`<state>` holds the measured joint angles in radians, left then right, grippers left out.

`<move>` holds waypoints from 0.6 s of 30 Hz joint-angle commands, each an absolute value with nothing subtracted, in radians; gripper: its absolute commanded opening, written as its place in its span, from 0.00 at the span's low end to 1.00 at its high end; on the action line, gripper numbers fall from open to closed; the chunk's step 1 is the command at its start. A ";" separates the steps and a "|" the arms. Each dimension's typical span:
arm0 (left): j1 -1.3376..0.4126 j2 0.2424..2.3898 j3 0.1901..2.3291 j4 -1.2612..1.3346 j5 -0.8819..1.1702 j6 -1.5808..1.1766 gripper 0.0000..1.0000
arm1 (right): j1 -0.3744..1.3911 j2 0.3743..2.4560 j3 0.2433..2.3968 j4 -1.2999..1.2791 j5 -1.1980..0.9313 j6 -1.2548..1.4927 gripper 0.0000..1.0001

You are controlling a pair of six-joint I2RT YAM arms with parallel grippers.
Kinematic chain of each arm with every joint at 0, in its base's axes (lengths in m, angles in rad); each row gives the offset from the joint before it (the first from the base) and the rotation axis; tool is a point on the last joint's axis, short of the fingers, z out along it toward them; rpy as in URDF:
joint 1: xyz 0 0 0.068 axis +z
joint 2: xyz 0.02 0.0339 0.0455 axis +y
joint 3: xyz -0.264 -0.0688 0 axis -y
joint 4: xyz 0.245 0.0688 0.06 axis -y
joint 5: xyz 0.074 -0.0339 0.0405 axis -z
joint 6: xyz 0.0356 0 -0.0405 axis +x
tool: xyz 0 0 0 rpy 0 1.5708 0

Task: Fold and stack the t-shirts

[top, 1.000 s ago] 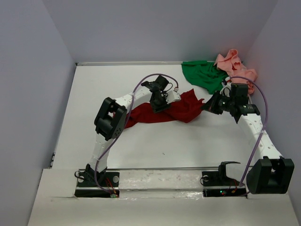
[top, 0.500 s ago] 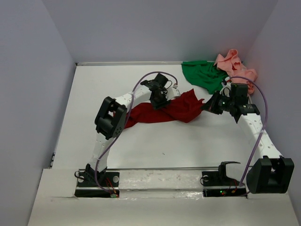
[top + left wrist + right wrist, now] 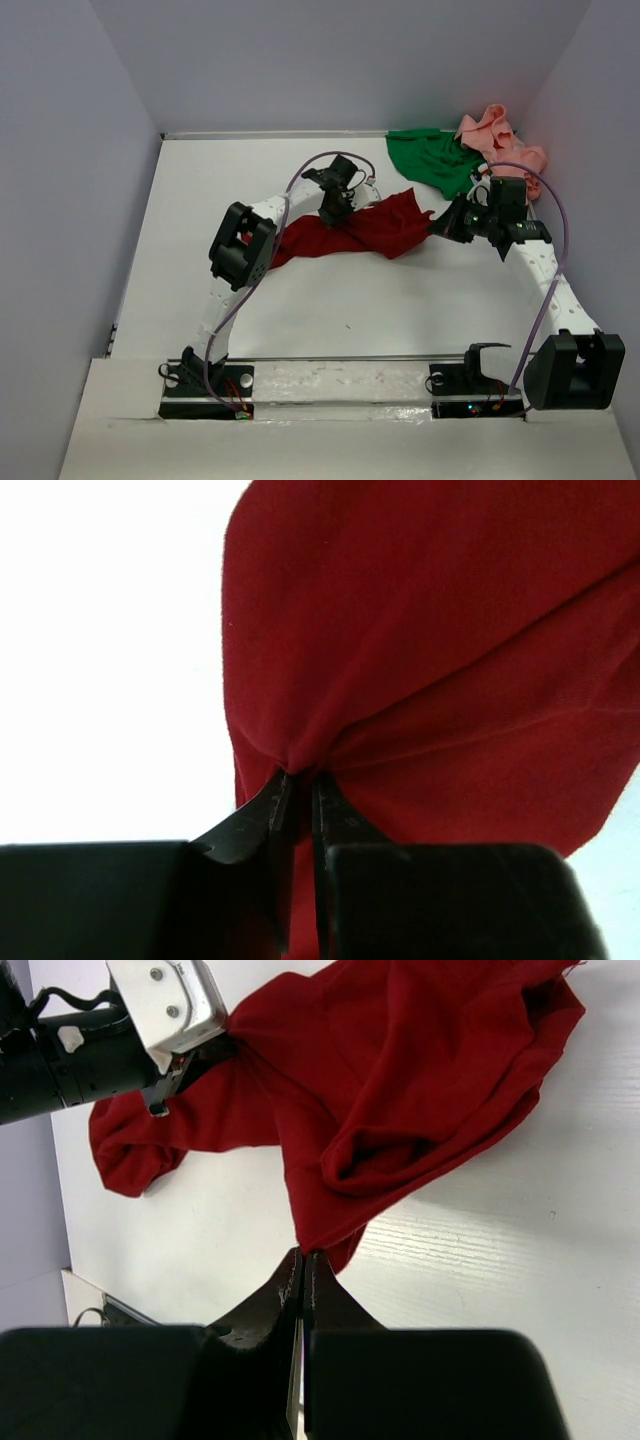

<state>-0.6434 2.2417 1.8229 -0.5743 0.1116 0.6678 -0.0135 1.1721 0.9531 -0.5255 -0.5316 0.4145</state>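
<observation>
The dark red t-shirt (image 3: 385, 228) lay rumpled across the table's (image 3: 330, 310) middle — left gripper (image 3: 298, 780) clenched on a puckered fold, right gripper (image 3: 303, 1255) pinching its corner. The green t-shirt (image 3: 430, 160) and pink t-shirt (image 3: 495, 135) sat bunched in the far right corner.

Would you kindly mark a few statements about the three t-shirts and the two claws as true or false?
1. The left claw is pinching a fold of the dark red t-shirt. True.
2. The right claw is wide open and holds nothing. False: it is shut on an edge of the dark red t-shirt.
3. The bright green t-shirt lies crumpled at the far right of the table. True.
4. The salmon pink t-shirt is folded and stacked on the dark red one. False: it lies crumpled by the right wall, beside the bright green t-shirt.
</observation>
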 commanded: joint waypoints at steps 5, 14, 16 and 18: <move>-0.635 2.197 1.907 -0.597 -0.038 0.608 0.18 | -0.020 1.167 0.966 -0.503 -0.537 0.402 0.00; -0.661 2.112 1.985 -0.621 -0.329 0.500 0.18 | -0.020 1.173 0.965 -0.494 -0.540 0.406 0.00; -0.672 2.111 2.035 -0.647 -0.394 0.453 0.18 | -0.020 1.175 0.965 -0.492 -0.541 0.410 0.00; -0.695 2.115 2.109 -0.708 -0.457 0.402 0.19 | -0.020 1.175 0.965 -0.486 -0.543 0.411 0.00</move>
<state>-0.6613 2.2158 1.9663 -0.6323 -0.2714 0.4896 -0.0135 1.1732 0.9527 -0.5236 -0.5316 0.4149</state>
